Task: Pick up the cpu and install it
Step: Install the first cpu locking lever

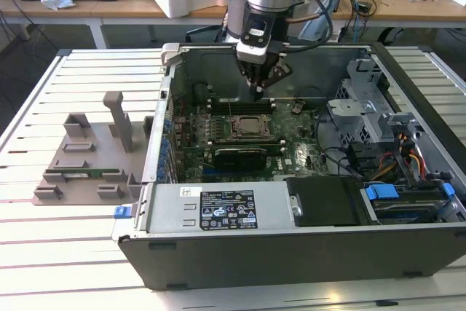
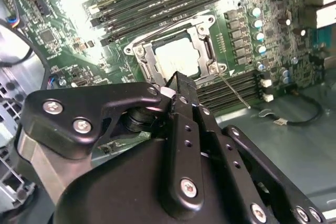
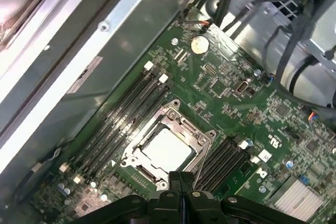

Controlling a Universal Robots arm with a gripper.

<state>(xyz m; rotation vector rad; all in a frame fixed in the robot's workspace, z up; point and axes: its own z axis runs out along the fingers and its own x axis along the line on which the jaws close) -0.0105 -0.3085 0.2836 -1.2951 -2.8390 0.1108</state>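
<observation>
The cpu (image 2: 178, 59) (image 3: 165, 149) is a flat square chip with a silver-white top. It lies inside the metal socket frame (image 1: 251, 130) on the green motherboard (image 3: 231, 103), in the middle of the open computer case. My gripper (image 1: 258, 87) hangs just above the board, over the far edge of the socket. Its black fingers (image 2: 181, 90) are pressed together, shut, with nothing between them. In the first wrist view the gripper (image 3: 181, 178) sits right beside the socket's edge, apart from the chip.
Black memory slots (image 3: 123, 111) flank the socket on both sides. A thin socket lever (image 2: 233, 90) sticks out. The case walls (image 1: 167, 100), drive cage and cables (image 1: 378, 143) and power supply (image 1: 226, 205) hem in the board. A grey fixture (image 1: 87, 158) stands at the exterior view's left.
</observation>
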